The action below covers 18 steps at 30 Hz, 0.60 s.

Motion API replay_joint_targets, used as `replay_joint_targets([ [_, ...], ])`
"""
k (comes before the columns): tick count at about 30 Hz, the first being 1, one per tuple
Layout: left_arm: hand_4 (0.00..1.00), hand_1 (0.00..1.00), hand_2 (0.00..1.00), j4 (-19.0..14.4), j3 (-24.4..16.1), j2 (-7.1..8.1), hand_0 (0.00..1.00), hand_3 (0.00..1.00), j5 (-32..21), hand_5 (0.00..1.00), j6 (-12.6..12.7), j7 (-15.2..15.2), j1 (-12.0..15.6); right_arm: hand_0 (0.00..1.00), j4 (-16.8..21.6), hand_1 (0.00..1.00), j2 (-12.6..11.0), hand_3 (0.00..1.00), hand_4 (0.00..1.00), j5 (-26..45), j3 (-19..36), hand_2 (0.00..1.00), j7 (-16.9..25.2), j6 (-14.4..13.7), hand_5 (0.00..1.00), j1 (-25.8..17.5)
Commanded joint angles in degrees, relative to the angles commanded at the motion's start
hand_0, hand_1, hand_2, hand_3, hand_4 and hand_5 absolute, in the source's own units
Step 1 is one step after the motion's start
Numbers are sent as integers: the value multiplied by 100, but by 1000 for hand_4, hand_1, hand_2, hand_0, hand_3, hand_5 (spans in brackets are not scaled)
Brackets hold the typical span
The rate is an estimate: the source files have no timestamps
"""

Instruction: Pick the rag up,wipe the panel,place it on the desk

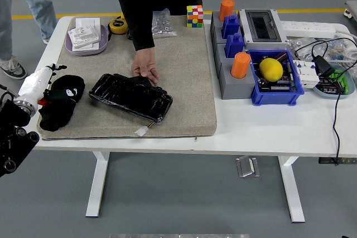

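Note:
The black rag [56, 107] lies crumpled at the left end of the tan mat [184, 82]. My left hand [51, 82], white with black fingertips, sits at the rag's left side; its fingers [53, 68] point away from me and the thumb rests over the rag's top. It looks open, not closed around the cloth. The glossy black panel [131, 97] lies on the mat to the right of the rag. A person's hand [146, 71] rests on the panel's far edge. My right hand is out of view.
A purple tray [103, 44] with papers, a yellow tape measure [117, 24] and a colour cube [194, 15] stand at the back. Grey and blue blocks with orange cups [240, 65], a blue bin [254, 94] and cables fill the right. A second person's legs show top left.

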Motion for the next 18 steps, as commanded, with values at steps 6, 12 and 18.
replay_joint_targets([
  [6, 902, 824, 877, 132, 57, -53, 588, 816, -65, 410, 19, -11, -48, 720, 20, 617, -17, 580, 966, -29, 41, 666, -1, 0, 536, -2],
  [12, 903, 814, 870, 235, 112, -82, 574, 801, -123, 418, 32, 2, -46, 719, 36, 618, -24, 580, 965, -53, 64, 666, -2, -6, 535, -10],
  [18, 882, 780, 864, 255, 126, -101, 518, 773, -155, 392, 47, 4, -27, 720, 45, 618, -21, 580, 964, -87, 93, 666, 0, -23, 535, -12],
])
